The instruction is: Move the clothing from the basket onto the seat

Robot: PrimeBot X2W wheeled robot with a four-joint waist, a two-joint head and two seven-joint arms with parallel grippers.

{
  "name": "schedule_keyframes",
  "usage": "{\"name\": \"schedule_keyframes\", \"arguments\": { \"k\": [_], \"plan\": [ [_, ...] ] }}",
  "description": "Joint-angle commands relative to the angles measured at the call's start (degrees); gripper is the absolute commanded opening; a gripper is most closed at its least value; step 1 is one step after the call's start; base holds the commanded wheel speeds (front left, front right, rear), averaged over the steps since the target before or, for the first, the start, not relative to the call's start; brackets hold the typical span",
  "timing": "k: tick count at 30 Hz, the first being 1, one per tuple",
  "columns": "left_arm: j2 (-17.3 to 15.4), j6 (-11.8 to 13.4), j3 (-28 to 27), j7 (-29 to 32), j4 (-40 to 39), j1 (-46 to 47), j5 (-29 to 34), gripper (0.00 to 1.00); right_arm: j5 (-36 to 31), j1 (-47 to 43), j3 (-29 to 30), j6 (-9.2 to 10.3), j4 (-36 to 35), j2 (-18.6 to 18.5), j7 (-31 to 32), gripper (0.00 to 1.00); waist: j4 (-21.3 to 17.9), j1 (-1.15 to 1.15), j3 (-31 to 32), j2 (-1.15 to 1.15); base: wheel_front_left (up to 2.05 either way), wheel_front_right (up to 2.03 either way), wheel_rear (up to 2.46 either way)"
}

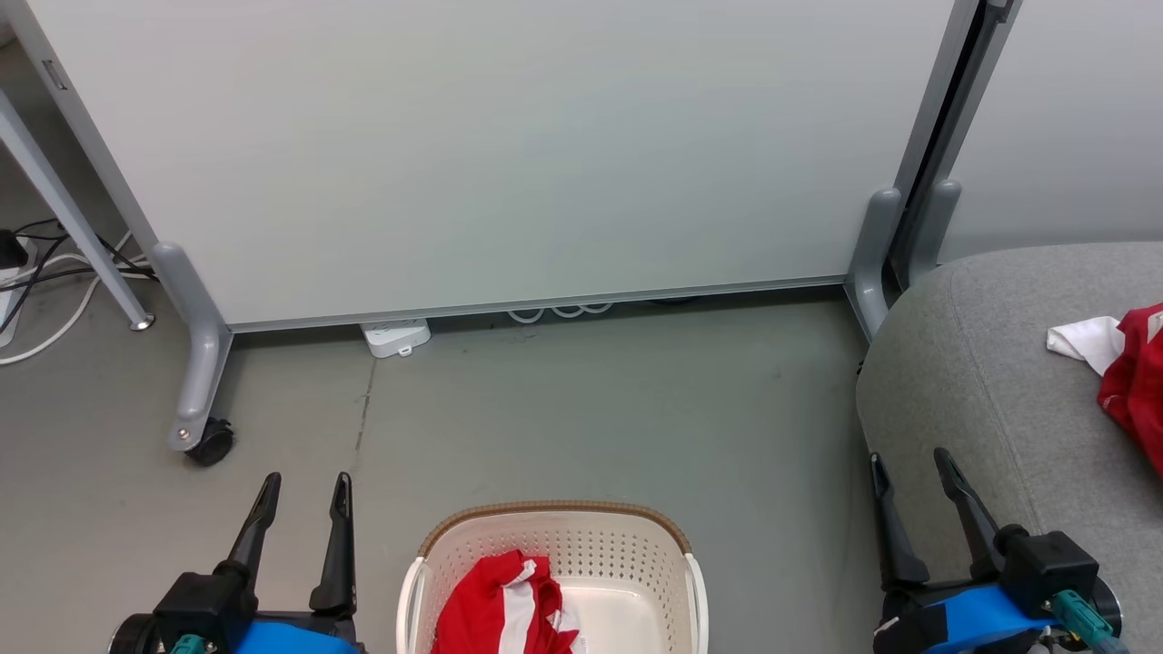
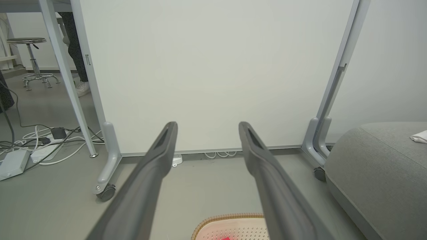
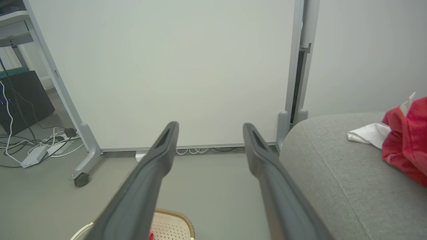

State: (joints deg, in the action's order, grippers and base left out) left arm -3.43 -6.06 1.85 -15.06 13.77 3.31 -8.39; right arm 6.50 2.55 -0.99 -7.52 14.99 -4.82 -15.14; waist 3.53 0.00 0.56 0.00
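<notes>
A cream perforated basket (image 1: 636,536) with a brown rim stands on the floor at the bottom centre of the head view. A red garment with white stripes (image 1: 504,609) lies inside it on the left side. Another red garment with a white part (image 1: 1131,372) lies on the grey seat (image 1: 981,381) at the right. My left gripper (image 1: 307,486) hovers open left of the basket, nothing between its fingers. My right gripper (image 1: 911,463) stands open at the seat's front-left edge, also empty. The right wrist view shows the garment on the seat (image 3: 405,140) and the basket rim (image 3: 176,216).
A white rolling partition (image 1: 509,154) on grey castor legs (image 1: 204,381) stands behind the basket. A power strip (image 1: 397,338) and cables (image 1: 45,282) lie on the floor at the left. In the left wrist view a stool (image 2: 31,60) and a person's leg (image 2: 75,40) show beyond the partition.
</notes>
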Motion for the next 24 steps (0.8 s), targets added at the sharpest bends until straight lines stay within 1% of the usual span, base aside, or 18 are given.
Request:
{"name": "schedule_keyframes", "arguments": {
  "k": [1, 15, 21, 24],
  "plan": [
    [-0.1, -0.2, -0.5, -0.2, 0.2, -0.7, 0.4, 1.0, 0.0, -0.8, 0.1, 0.06, 0.1, 0.3, 0.0, 1.0, -0.2, 0.0, 0.0, 0.0, 0.0, 0.0, 0.0],
    [0.4, -1.0, -0.7, -0.2, 1.4, 0.8, 1.2, 1.0, 0.0, 0.0, -0.1, 0.06, 0.7, 0.3, 0.0, 1.0, -1.0, 0.0, -0.4, 0.0, 0.0, 0.0, 0.0],
    [0.4, -1.2, 2.3, -0.2, 3.7, 5.0, 2.1, 1.0, -0.1, 1.2, -0.3, 0.06, 0.6, 0.4, 0.0, 1.0, -1.5, 0.0, -1.6, 0.0, 0.0, 0.0, 0.0],
    [-0.3, -1.4, 4.4, -0.2, 6.2, 8.7, 2.3, 1.0, -0.2, 2.9, -0.5, 0.06, 0.0, 0.3, 0.0, 1.0, -2.4, 0.0, -3.4, 0.0, 0.0, 0.0, 0.0]
  ]
}}
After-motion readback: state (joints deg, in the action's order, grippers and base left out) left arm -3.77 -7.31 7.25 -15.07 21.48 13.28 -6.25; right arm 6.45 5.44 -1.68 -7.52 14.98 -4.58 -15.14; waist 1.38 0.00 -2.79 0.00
